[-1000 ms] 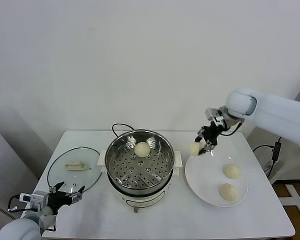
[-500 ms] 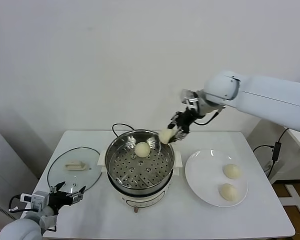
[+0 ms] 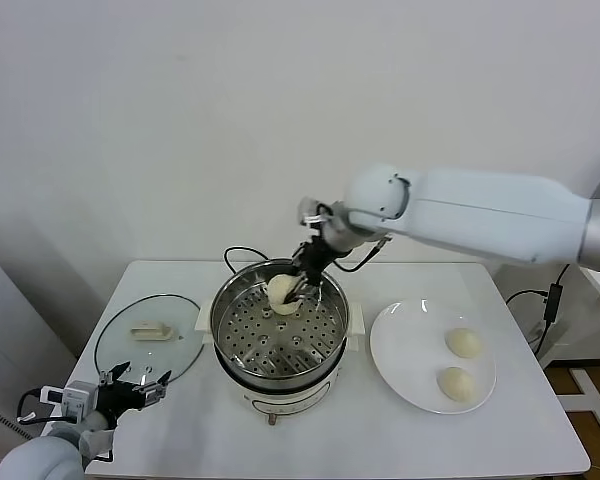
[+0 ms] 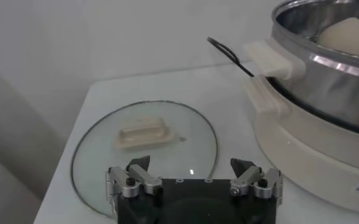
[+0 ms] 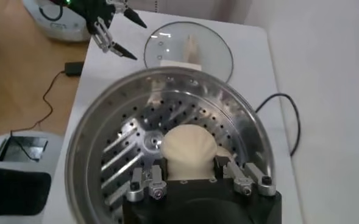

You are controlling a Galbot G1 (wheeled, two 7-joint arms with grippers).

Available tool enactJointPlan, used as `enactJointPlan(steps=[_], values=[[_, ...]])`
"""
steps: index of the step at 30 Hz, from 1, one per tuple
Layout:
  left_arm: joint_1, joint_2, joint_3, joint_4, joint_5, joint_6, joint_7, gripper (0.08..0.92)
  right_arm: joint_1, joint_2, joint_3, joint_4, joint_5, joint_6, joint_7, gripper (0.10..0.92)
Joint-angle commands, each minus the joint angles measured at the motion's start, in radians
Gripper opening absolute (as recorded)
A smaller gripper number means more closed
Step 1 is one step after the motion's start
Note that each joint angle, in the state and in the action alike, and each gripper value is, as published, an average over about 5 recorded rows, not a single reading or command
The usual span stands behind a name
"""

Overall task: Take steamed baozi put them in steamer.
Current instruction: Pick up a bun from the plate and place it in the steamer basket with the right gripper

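Buns first: in the head view the right gripper [image 3: 298, 288] pinches a smooth cream-white baozi [image 3: 281, 293] over the far side of the steamer [image 3: 279, 325], a shiny steel pot with a perforated tray on a white base. Two more baozi [image 3: 463, 343] lie on the white plate [image 3: 408, 352] to its right. Everything stands on a white table [image 3: 340, 440] before a plain white wall; a glass lid [image 3: 148, 338] lies flat to the left. The left gripper [image 3: 130, 387] waits at the table's near left corner, fingers spread.

From the left wrist, the spread fingers [image 4: 133, 176] point at the lid [image 4: 144, 146]; the pot wall [image 4: 325, 79] rises beside it.

From the right wrist, the held bun [image 5: 189, 148] hangs above the perforated tray [image 5: 130, 146], hiding what lies beneath.
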State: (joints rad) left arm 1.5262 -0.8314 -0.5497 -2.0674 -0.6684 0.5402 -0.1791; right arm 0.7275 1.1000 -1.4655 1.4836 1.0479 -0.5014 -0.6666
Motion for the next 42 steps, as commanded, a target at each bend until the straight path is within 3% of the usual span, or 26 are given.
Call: enactJointPlan(steps=[1,24,27,37,42], values=[[-0.001,0.0,0.001,0.005,0.0,-0.002,0.001,0.823,-0.075,0.1,0.003,-0.027,0.051,-0.036,0.103,0.469],[-0.002,0.002,0.002,0.014,-0.001,-0.004,0.003,0.823,-0.192,0.203,0.012,-0.165,-0.004,-0.041,0.152,0.471],[0.001,0.001,0.002,0.014,-0.001,-0.005,0.003,0.823,-0.196,0.204,0.012,-0.166,-0.007,-0.043,0.156,0.506],[0.002,-0.002,-0.001,0.012,-0.001,-0.006,0.003,0.823,-0.132,0.159,0.023,-0.142,0.004,-0.038,0.105,0.781],[0.007,-0.003,-0.003,0.008,-0.001,-0.006,0.003,0.823,-0.001,0.005,-0.007,-0.084,-0.012,-0.009,-0.036,0.821]])
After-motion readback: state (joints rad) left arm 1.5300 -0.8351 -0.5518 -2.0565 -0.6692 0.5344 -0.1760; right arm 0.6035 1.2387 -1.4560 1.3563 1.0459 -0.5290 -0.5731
